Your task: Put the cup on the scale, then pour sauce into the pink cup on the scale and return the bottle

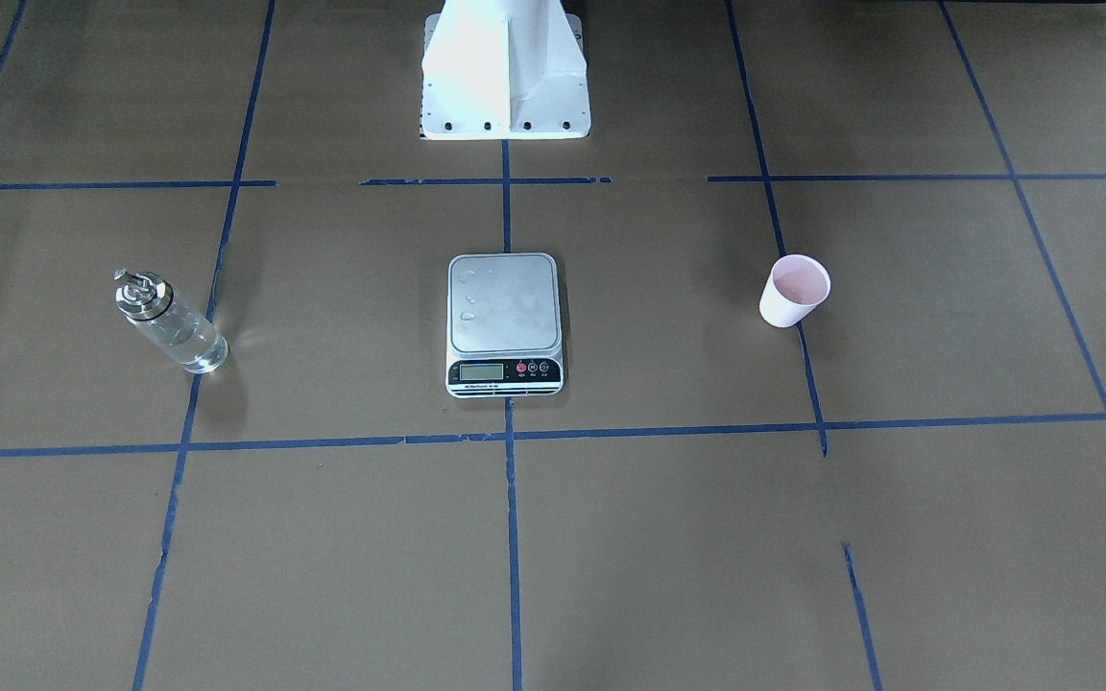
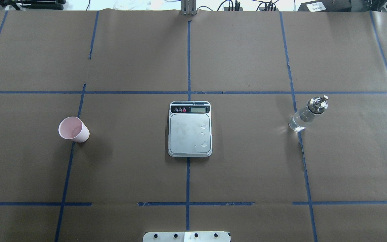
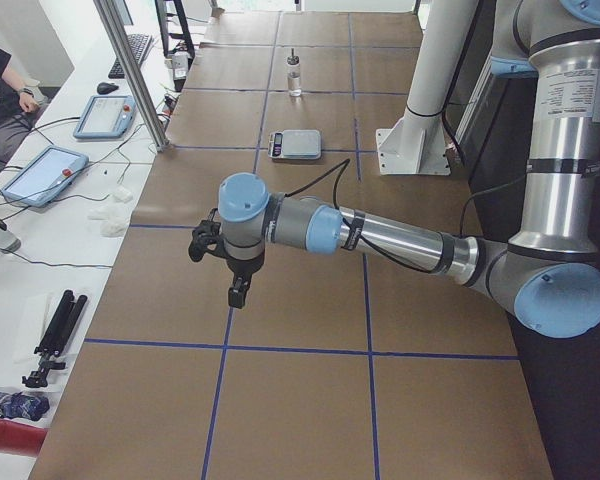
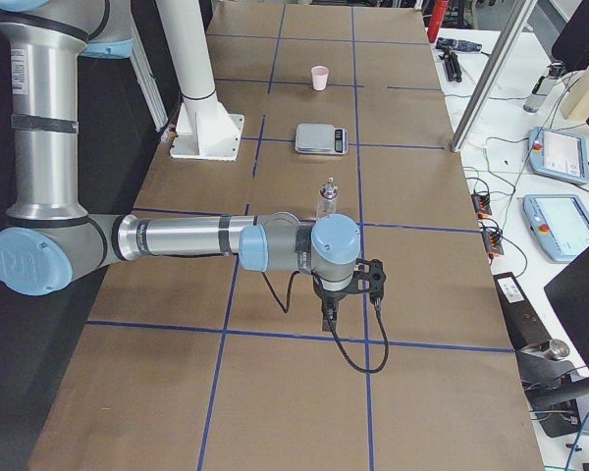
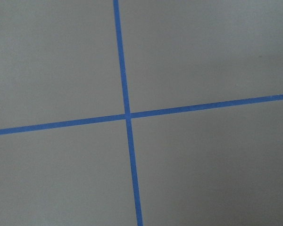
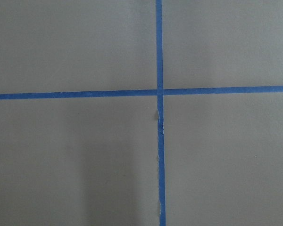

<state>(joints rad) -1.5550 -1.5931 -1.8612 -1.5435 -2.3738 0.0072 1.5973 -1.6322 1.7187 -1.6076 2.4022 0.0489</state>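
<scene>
left gripper: hangs over bare paper at the table's left end, holding nothing; fingers fully open.
cup: upright on a blue tape line, left of centre, well apart from the scale. Not placed yet.
scale: centre, platform bare except a few droplets on its right side; display strip on the far side from the robot.
bottle: upright, capped, on the right, well apart from the scale; sauce inside, none poured.
right gripper: over bare paper at the right end, holding nothing; fingers fully open.
progress: judged zero, with place, pour and return all left.
room: open table on both sides of the scale, nothing in either reach path; all items well in from the edges.
</scene>
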